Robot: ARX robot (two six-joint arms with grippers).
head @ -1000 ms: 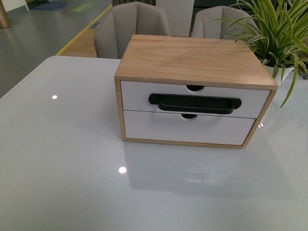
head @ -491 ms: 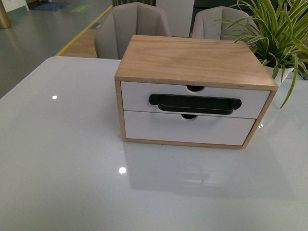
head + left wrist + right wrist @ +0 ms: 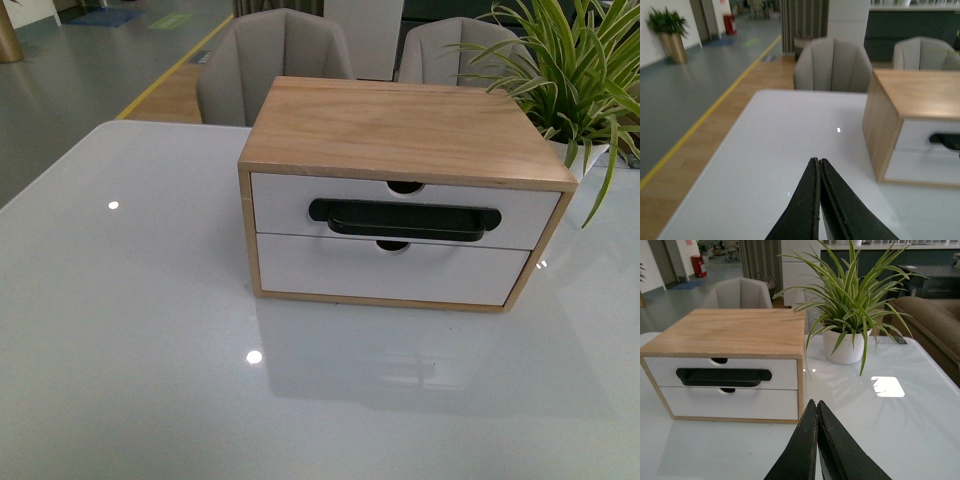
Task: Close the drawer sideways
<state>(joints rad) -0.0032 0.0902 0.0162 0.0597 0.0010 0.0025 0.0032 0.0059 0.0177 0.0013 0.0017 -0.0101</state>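
A wooden cabinet stands on the white table. Its upper drawer has a white front, a long black bar handle and a half-round notch on top; its front sits flush with the cabinet frame. It also shows in the right wrist view and partly in the left wrist view. Neither arm shows in the front view. My left gripper is shut and empty over the table, left of the cabinet. My right gripper is shut and empty, by the cabinet's right front corner.
A plain white lower drawer front sits under the handled one. A potted plant stands on the table right of the cabinet. Two grey chairs stand behind the table's far edge.
The front view has shifted very slightly; the cabinet and drawers have not visibly moved.
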